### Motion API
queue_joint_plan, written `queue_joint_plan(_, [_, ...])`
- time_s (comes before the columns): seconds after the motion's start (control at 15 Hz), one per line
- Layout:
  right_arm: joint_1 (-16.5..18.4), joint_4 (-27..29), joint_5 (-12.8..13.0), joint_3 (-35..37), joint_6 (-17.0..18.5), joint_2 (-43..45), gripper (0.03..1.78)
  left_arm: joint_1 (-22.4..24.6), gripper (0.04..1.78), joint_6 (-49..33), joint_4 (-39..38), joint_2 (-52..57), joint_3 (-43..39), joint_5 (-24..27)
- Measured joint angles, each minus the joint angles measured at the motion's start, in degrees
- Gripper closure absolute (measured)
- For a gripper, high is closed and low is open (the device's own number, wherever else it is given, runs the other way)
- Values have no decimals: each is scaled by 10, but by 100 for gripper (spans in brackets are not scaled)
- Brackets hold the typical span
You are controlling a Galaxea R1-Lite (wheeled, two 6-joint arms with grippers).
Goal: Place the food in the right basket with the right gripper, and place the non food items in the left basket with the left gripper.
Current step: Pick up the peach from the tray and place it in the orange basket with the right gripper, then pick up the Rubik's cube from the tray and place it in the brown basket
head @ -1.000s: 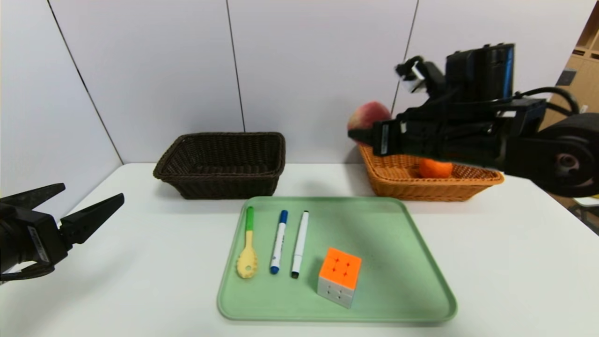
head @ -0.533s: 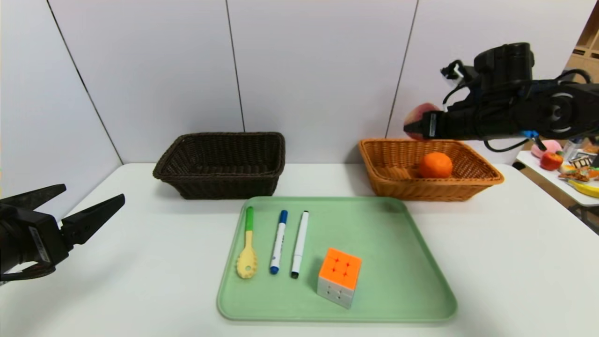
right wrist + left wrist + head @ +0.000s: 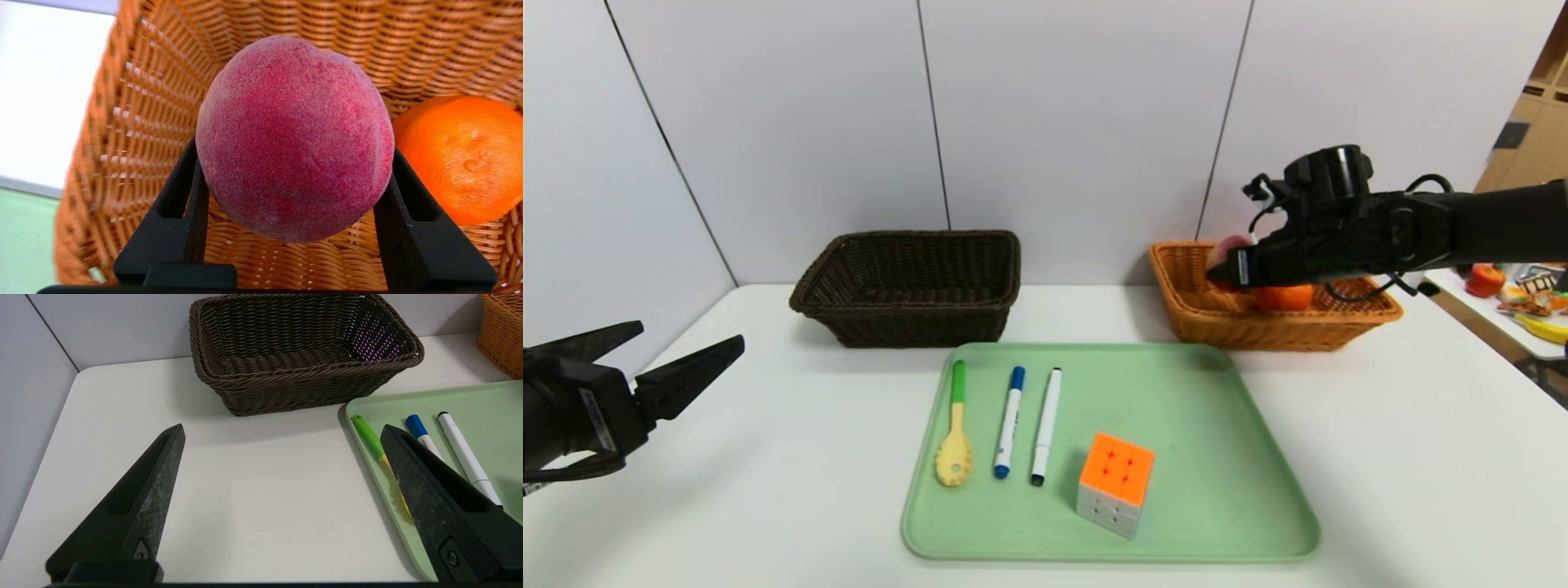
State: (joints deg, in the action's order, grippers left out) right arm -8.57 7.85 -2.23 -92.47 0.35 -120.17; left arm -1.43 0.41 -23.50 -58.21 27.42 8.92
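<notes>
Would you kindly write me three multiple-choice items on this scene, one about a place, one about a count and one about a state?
1. Where is the peach?
A. on the green tray
B. in the right gripper, over the orange basket
C. in the brown basket

2. How many marker pens lie on the green tray?
A. two
B. three
C. four

3. What state is the left gripper in?
A. shut on a pen
B. shut on nothing
C. open

Answers: 1 B, its fingers clamp the peach beside the orange; 2 A, a blue-capped pen and a black-capped pen; 3 C, its fingers stand apart over bare table.
</notes>
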Motion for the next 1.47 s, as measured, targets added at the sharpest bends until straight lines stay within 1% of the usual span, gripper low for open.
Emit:
queue_joint_plan(0.13, [0,16,0,0,0,-10,71,0,13,0,0,-2,1,0])
queue_joint_plan(0.2, [0,27,-1,-1,1,-13,61,0,13,0,0,-2,1,0])
queue_joint_plan(0.27, [0,26,0,-2,2,-16,55,0,13,0,0,-2,2,0])
queue_joint_plan(0.4, [0,11,7,-2,2,-20,45,0,13,1,0,-2,2,0])
queue_joint_plan(0.53, [0,-21,9,-1,2,-19,37,0,13,0,0,-2,0,0])
queue_joint_plan(0.67, [-4,-27,9,2,2,-12,31,0,13,0,0,-1,0,0])
queue_joint_plan(0.8, [-18,-36,9,11,5,14,26,0,13,-1,0,0,-1,0])
queue_joint_plan(0.87, [-36,-43,7,23,12,38,24,0,13,-1,0,0,-2,0])
queue_joint_plan(0.93, [-64,-52,6,45,20,66,23,0,13,-1,0,0,-3,0])
queue_joint_plan(1.07, [-141,-79,6,112,36,130,20,0,13,-1,0,0,-3,0])
queue_joint_plan(1.13, [-175,-101,6,150,40,161,19,0,13,-1,0,0,-3,0])
queue_joint_plan(1.2, [-202,-129,5,191,41,190,18,0,13,-2,0,0,-3,0])
queue_joint_plan(1.33, [-240,-190,2,280,41,246,16,0,13,-1,0,3,-3,0])
queue_joint_plan(1.47, [-263,-246,-10,377,41,301,14,0,13,-2,0,5,-5,0])
